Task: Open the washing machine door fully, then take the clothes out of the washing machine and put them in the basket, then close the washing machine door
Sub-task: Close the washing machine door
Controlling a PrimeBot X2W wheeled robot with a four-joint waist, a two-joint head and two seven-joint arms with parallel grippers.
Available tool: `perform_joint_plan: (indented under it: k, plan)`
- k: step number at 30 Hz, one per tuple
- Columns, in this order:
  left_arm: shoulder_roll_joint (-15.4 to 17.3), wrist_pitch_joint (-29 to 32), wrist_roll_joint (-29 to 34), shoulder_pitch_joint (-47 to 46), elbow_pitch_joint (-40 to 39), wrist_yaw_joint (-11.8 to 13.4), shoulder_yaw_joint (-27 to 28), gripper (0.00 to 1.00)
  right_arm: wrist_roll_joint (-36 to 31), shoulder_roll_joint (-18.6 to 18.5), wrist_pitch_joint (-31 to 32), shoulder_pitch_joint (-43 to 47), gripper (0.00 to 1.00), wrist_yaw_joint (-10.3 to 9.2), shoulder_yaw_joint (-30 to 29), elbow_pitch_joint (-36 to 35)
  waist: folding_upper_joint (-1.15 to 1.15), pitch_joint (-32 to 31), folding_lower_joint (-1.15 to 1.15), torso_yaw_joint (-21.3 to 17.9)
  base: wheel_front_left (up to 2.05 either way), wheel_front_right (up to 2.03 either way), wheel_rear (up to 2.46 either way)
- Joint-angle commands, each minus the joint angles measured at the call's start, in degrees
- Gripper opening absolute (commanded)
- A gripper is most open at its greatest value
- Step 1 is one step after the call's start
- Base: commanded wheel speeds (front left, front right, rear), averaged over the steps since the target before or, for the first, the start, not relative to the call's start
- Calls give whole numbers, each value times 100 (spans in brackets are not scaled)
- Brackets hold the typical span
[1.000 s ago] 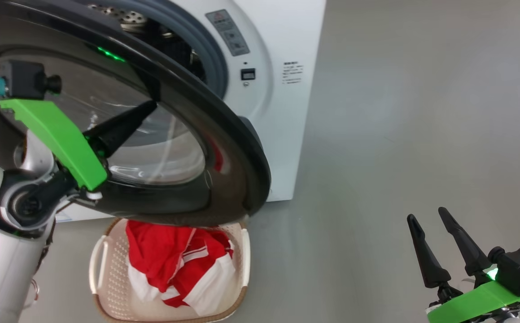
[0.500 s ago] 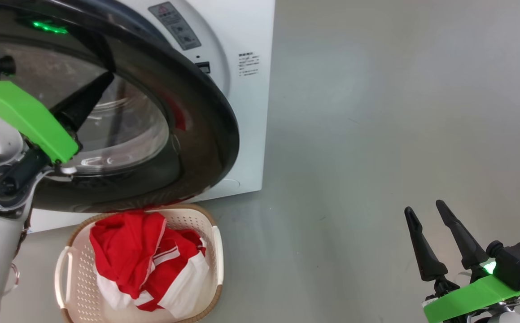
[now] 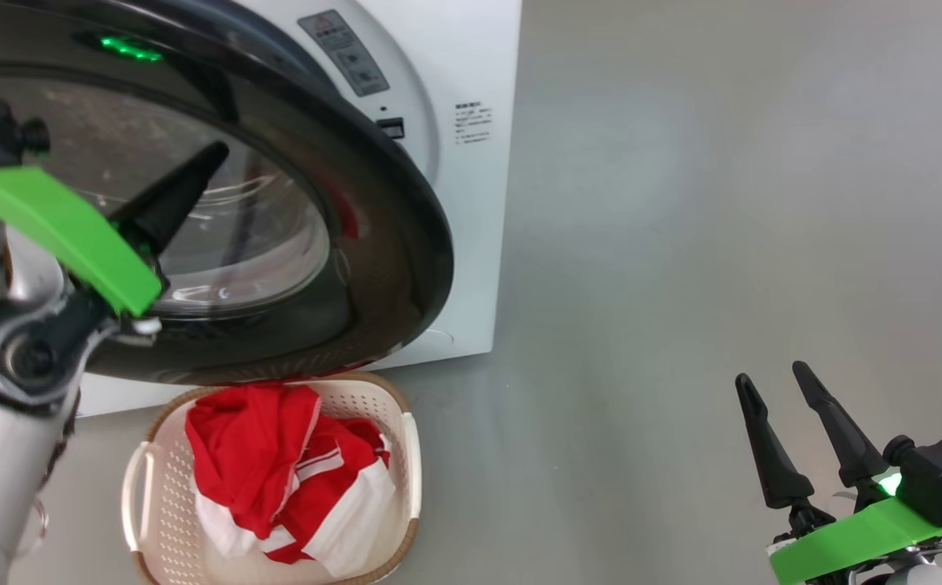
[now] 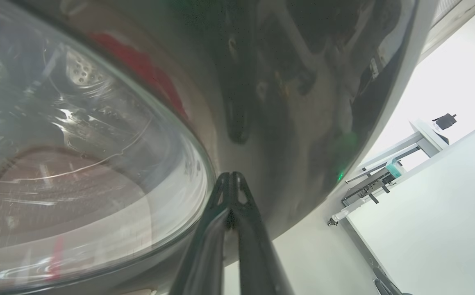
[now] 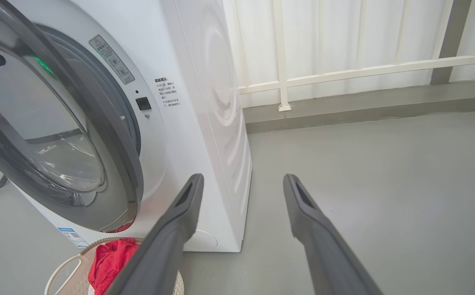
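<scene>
The washing machine door [image 3: 405, 236] stands ajar, close to the front of the white washing machine [image 3: 479, 203]. My left gripper [image 3: 214, 154] is shut and empty. Its tip points at the door's outer face where the glass [image 4: 77, 164] meets the black rim [image 4: 286, 102]; I cannot tell whether it touches. The left gripper [image 4: 231, 176] shows both fingers pressed together. The red and white clothes [image 3: 275, 471] lie in the cream basket [image 3: 408, 455] on the floor below the door. My right gripper [image 3: 771, 378] hangs open and empty, far to the right, as the right gripper [image 5: 243, 180].
Bare grey floor [image 3: 682, 284] spreads to the right of the machine. A white railing [image 5: 344, 71] and curtain run behind it. The basket [image 5: 63, 270] sits right under the door's swing, against the machine's base.
The door has swung nearer the machine; the drum opening seen a second ago is now covered. My left gripper has followed the door. The head camera has shifted. The right gripper has barely moved.
</scene>
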Motion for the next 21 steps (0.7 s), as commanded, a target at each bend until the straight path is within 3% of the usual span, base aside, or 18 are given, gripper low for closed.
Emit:
perform_joint_plan:
  k: [1,4,5,7,9,21]
  plan:
    - [307,-61,-27,-17,-129,-41,186,3,-83,-126,-37,-63,100,36,92,-150,0,-50,0,57,0,0,0]
    - [347,-187,-111,219,-215,-41,109,38,-82,-150,-37,-27,100,36,107,-135,0,-117,0,142,0,0,0]
    - [365,-235,-131,305,-238,-41,83,44,-81,-158,-37,-15,100,36,113,-131,0,-137,0,169,0,0,0]
    - [386,-349,-175,489,-294,-41,37,80,-78,-170,-37,10,100,36,117,-124,0,-183,0,220,0,0,0]
    - [397,-496,-224,697,-341,-41,9,98,-74,-185,-37,45,100,36,126,-123,0,-228,0,272,0,0,0]
    - [340,-1298,-526,1955,-375,-41,-172,100,-64,-251,-37,207,100,36,120,-127,0,-413,0,573,0,0,0]
